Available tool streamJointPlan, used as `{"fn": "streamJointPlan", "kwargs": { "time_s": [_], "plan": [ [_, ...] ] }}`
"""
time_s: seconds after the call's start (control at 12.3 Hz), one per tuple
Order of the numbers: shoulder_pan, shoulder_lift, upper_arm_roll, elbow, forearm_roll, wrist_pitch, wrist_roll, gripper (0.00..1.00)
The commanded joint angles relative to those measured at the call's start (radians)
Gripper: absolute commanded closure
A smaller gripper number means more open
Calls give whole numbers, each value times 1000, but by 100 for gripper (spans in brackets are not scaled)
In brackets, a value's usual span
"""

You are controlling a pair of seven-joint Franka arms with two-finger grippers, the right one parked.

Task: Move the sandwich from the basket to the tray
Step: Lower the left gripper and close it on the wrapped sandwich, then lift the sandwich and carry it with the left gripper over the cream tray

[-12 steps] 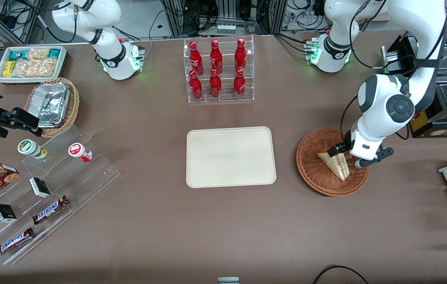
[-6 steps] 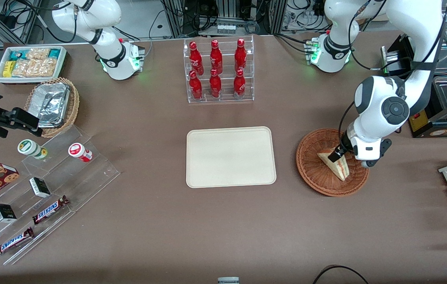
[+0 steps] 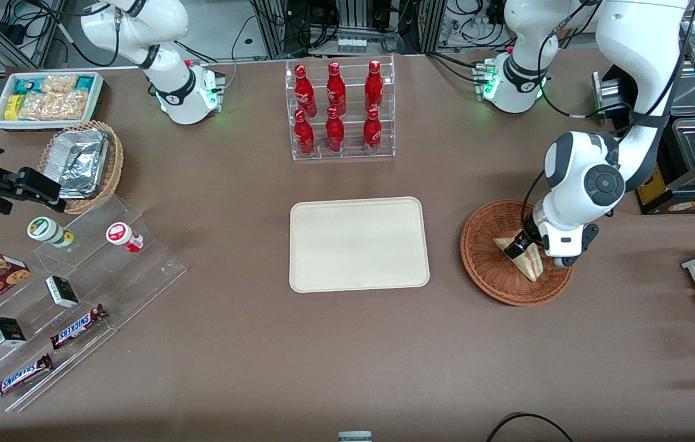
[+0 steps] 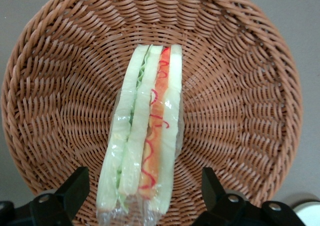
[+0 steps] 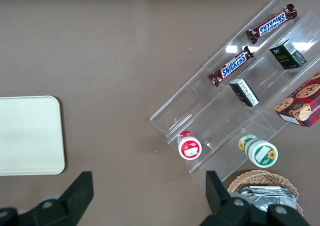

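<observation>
We take the round reddish-brown woven wicker basket point(image 3: 516, 252) as our landmark; it sits on the brown worktop point(image 3: 347, 344) toward the working arm's end. In it lies the small triangular sandwich of pale cream bread with red-orange and green filling, wrapped in clear film point(image 3: 524, 256), cut edge upward, its point toward the front camera.

The left arm's gripper point(image 3: 522, 247) is low over the basket, directly above the sandwich. In the wrist view we see the gripper point(image 4: 145, 198) with its jaws spread wide: one black fingertip point(image 4: 75, 188) stands on one side of the sandwich point(image 4: 147, 136) and the other on the opposite flank, each with a strip of wicker point(image 4: 240, 101) showing between it and the bread. The jaws therefore straddle the wedge without closing on it. Whether the fingertips touch the basket floor we cannot tell, since the wrist view looks straight down past them. From the front one dark finger seems to overlap the sandwich's broad end, but the arm's white wrist hides the rest.

The flat cream-beige rectangular tray with rounded corners point(image 3: 359, 244) lies beside the basket, toward the parked arm's end, a band of bare worktop between them. The clear acrylic rack of red bottles point(image 3: 339, 110) stands farther from the front camera than the tray.
</observation>
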Motion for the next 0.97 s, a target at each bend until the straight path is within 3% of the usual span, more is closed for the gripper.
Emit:
{"fn": "streamJointPlan", "kwargs": {
  "time_s": [0.0, 0.08, 0.16, 0.49, 0.89],
  "plan": [
    [1, 15, 1, 7, 30, 12, -19, 48],
    [1, 15, 1, 6, 45, 12, -16, 78],
    [1, 12, 1, 6, 74, 10, -16, 86],
    [1, -30, -2, 22, 82, -46, -17, 91],
    [-1, -12, -95, 287, 82, -414, -23, 90]
  ]
}}
